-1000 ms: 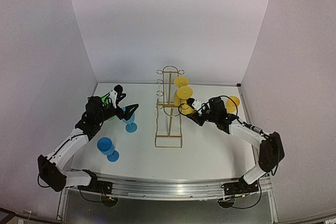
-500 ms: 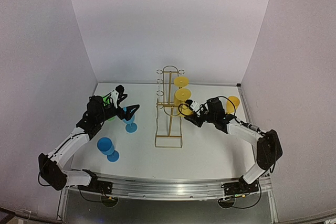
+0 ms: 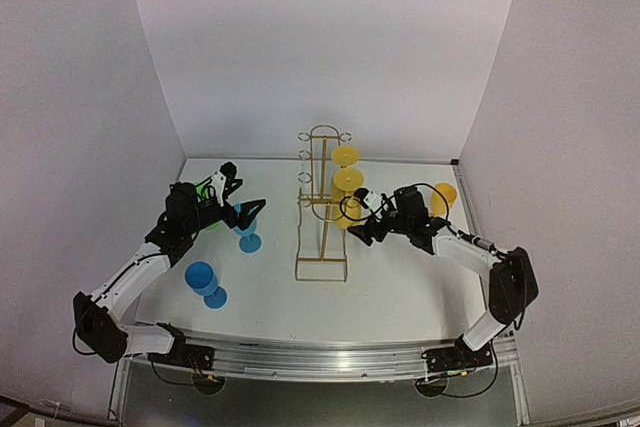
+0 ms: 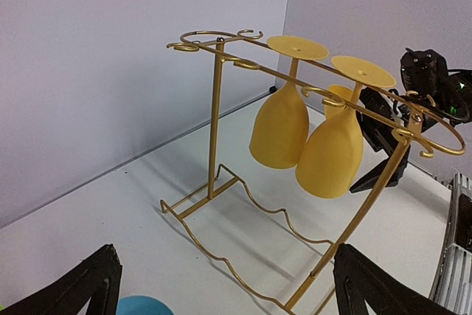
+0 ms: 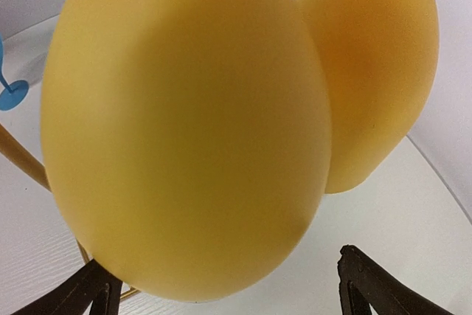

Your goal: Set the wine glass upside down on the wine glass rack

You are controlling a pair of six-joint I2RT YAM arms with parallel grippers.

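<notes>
Pale lilac walls (image 3: 320, 47) close in a white counter (image 3: 400, 292). From the top view, the wine glass rack (image 3: 322, 205) stands mid-counter with yellow glasses hanging foot-up on its right side. The nearest, the yellow wine glass (image 3: 352, 210), is just beside the right jaws at the end of the right arm (image 3: 470, 252). The left jaws, on the left arm (image 3: 130, 277), gape around an upright blue glass (image 3: 246, 230). A second blue glass (image 3: 203, 279) stands nearer the arm bases, and a spare yellow glass (image 3: 443, 193) stands behind the right arm.

The left wrist view adds what the top hides: the hanging bowls clear the rack's wavy base, and the right jaws show black behind the nearer bowl. Its own fingertips (image 4: 88, 285) sit at the frame's bottom corners, spread wide, with a blue rim (image 4: 144, 306) low between them.

The right wrist view is filled by the upside-down wine glass bowl, its neighbour glass (image 5: 376, 71) behind on the right. The dark fingertips (image 5: 369, 285) are wide apart beneath it; whether they touch it I cannot tell.

Against a second ago, the right jaws have shifted slightly toward the near edge; the nearer hanging glass has shifted slightly left, and the left arm and the other glasses are unchanged.
</notes>
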